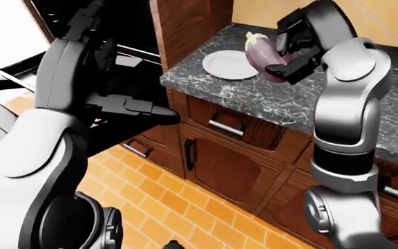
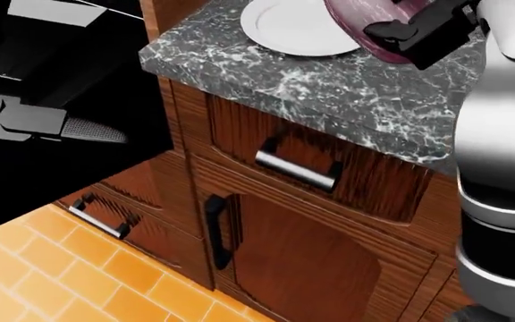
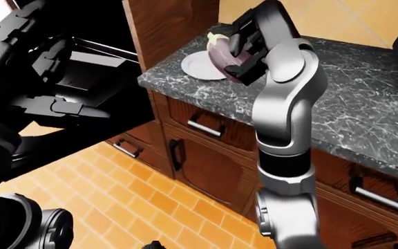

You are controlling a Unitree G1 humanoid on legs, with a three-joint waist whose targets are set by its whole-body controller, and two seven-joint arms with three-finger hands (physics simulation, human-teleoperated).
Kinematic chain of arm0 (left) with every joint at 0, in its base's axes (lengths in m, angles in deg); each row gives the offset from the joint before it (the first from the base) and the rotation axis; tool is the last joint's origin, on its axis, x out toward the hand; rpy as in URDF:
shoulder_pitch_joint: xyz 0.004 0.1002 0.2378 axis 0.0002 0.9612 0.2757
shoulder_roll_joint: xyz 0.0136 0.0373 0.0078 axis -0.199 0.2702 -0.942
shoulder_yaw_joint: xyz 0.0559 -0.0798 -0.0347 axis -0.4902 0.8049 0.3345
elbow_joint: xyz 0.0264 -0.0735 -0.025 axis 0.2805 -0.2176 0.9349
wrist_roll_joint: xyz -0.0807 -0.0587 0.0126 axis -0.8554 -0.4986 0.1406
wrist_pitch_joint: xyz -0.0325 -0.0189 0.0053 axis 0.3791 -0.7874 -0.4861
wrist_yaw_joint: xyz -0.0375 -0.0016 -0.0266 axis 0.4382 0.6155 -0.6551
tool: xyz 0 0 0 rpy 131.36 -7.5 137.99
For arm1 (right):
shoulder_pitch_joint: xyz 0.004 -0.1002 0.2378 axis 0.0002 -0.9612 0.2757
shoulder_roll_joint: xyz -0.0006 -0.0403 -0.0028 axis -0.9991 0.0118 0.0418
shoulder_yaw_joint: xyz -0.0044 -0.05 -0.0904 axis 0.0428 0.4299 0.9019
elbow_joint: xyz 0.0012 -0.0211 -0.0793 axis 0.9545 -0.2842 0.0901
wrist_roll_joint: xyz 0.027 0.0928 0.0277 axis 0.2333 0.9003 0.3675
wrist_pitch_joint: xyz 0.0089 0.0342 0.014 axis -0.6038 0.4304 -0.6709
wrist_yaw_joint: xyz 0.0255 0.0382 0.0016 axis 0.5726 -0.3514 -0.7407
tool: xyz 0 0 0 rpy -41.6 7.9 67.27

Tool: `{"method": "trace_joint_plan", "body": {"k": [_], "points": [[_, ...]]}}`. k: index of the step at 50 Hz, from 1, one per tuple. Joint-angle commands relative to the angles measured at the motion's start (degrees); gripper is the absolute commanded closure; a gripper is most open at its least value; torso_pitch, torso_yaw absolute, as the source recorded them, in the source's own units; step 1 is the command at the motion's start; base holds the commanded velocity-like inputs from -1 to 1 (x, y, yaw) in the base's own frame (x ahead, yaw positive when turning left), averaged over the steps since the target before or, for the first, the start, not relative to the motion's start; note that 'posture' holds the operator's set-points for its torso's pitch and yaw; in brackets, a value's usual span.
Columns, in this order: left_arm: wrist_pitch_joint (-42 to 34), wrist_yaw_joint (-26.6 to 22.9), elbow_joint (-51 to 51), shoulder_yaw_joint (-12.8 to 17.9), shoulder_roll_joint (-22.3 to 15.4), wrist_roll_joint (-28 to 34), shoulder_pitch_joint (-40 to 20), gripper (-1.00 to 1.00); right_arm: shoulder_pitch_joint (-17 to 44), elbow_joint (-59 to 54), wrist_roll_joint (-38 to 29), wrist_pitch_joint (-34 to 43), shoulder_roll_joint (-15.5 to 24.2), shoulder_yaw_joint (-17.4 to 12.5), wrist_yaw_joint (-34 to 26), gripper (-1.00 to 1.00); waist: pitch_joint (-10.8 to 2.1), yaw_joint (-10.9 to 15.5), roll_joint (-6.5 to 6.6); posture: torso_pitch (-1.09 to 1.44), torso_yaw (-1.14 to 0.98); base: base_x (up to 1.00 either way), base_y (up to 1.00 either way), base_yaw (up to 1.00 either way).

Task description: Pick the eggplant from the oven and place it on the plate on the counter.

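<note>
One eggplant (image 1: 263, 56) clamped in your right hand (image 1: 293, 47), fingers closed round it, raised just beside the plate (image 1: 228, 65) on the surface (image 1: 303, 98), your left hand (image 1: 138, 108) empty, fingers outstretched by the oven (image 1: 126, 31).

Dark marble counter (image 1: 268, 98) w/ wood cabinets below, white plate (image 1: 228, 65) on it

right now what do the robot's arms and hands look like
Both arms are smooth silver-grey rounded shells with black bands at the joints. The right robot hand and left robot hand are matte black, blocky, with segmented fingers. No cables, markings or sleeves show.
</note>
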Motion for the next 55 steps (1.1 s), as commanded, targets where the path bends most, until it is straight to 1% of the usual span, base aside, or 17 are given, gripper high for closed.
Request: {"method": "trace_joint_plan", "body": {"k": [1, 5, 6, 10, 11, 14, 15, 18, 20, 26, 29, 38, 40, 42, 50, 54, 55], "points": [[1.7, 0.1, -0.9, 0.8, -0.7, 0.5, -1.3, -1.00, 2.7, 2.6, -0.3, -2.5, 0.1, 0.1, 0.9, 0.98, -0.76, 0.2, -0.52, 0.00, 0.00, 0.00, 0.00, 0.00], [1.8, 0.0, -0.9, 1.0, -0.8, 0.4, -1.2, -1.00, 2.7, 2.3, -0.6, -2.2, -0.1, 0.0, 1.2, 0.98, -2.41, 0.5, 4.17, 0.00, 0.00, 0.00, 0.00, 0.00], [2.0, 0.1, -0.8, 1.0, -0.7, 0.4, -1.0, -1.00, 2.7, 2.6, -0.6, -2.1, -0.2, 0.0, 1.1, 0.98, -2.19, -0.1, 2.52, 0.00, 0.00, 0.00, 0.00, 0.00], [1.9, 0.3, -1.1, 0.8, -0.4, 0.4, -0.8, -1.00, 2.6, 2.6, -0.9, -1.7, -0.2, 0.0, 1.0, 0.98, -2.44, 0.2, 3.29, 0.00, 0.00, 0.00, 0.00, 0.00], [1.6, 0.4, -1.3, 0.7, -0.4, 0.4, -0.9, -1.00, 2.5, 2.6, -1.0, -1.6, -0.2, 0.0, 0.9, 0.99, -4.69, 0.3, 3.33, 0.00, 0.00, 0.20, -0.09, 0.00], [2.1, 0.3, -1.2, 0.8, -0.4, 0.3, -0.6, -1.00, 2.4, 2.6, -0.7, -1.9, -0.2, -0.2, 1.1, 0.98, -3.15, 0.4, 3.70, 0.00, 0.00, 0.23, -0.11, 0.00], [2.1, 0.3, -1.2, 0.9, -0.4, 0.3, -0.5, -1.00, 2.4, 2.6, -0.7, -1.7, -0.5, -0.2, 1.4, 0.98, -1.01, 0.5, 3.07, 0.00, 0.00, 0.04, 0.00, 0.00], [2.3, 0.3, -1.4, 1.1, -0.3, 0.3, -0.1, -1.00, 2.7, 2.7, -0.6, -1.6, -0.7, 0.2, 1.3, 0.98, -1.12, 0.8, 1.29, 0.00, 0.00, 0.01, 0.00, 0.00], [3.0, 0.2, -1.3, 1.3, -0.3, 0.2, 0.6, -1.00, 2.7, 2.4, -0.6, -1.6, -0.9, 0.2, 1.6, 0.98, -2.21, 1.4, -1.92, 0.00, 0.00, 0.00, 0.00, 0.00], [3.6, 0.6, -1.0, 1.1, -0.1, 0.1, 1.0, -1.00, 2.8, 2.3, -0.3, -1.8, -0.9, 0.2, 1.6, 0.98, -2.74, 0.1, 1.97, 0.00, 0.00, 0.00, 0.00, 0.00], [2.9, 0.6, -1.3, 1.2, -0.2, 0.0, 0.7, -1.00, 3.0, 2.4, -0.3, -1.7, -0.7, 0.1, 1.8, 0.98, -4.57, 0.5, 2.17, 0.00, 0.00, 0.01, 0.00, 0.17], [4.0, 0.4, -0.9, 1.6, -0.4, -0.3, 1.5, -1.00, 3.3, 2.0, -0.1, -1.8, -0.7, 0.1, 2.2, 0.98, -2.53, -1.1, 3.95, 0.00, 0.00, 0.12, 0.00, 0.54], [3.9, 0.5, -0.8, 1.7, -0.5, -0.4, 1.3, -1.00, 3.6, 1.6, -0.2, -1.6, -0.4, 0.0, 2.3, 0.99, -3.86, -1.2, 3.04, 0.00, 0.00, 0.00, 0.00, 0.00], [3.5, 0.6, -1.0, 1.6, -0.5, -0.5, 1.1, -1.00, 3.5, 1.6, -0.1, -1.7, -0.4, -0.1, 2.5, 0.98, -4.20, -0.8, 4.81, 0.00, 0.00, 0.11, 0.00, 0.00], [2.6, 1.1, -1.4, 1.0, -0.4, -0.4, 0.5, -1.00, 3.2, 2.1, 0.2, -1.6, 0.2, -0.3, 2.2, 0.99, -1.29, -0.3, 2.69, 0.00, 0.00, 0.05, 0.00, 0.00], [2.6, 0.8, -1.5, 1.3, -0.5, -0.4, 0.6, -1.00, 3.4, 2.1, 0.5, -1.8, 0.4, -0.4, 2.2, 0.98, -2.40, 0.4, -1.49, 0.00, 0.00, 0.00, 0.00, 0.00], [3.0, 0.8, -1.5, 1.3, -0.5, -0.4, 1.0, -1.00, 3.5, 2.2, 0.4, -1.6, 0.6, -0.4, 1.9, 0.98, -2.09, 0.5, 1.11, 0.00, 0.00, 0.00, 0.00, 0.00]]}}
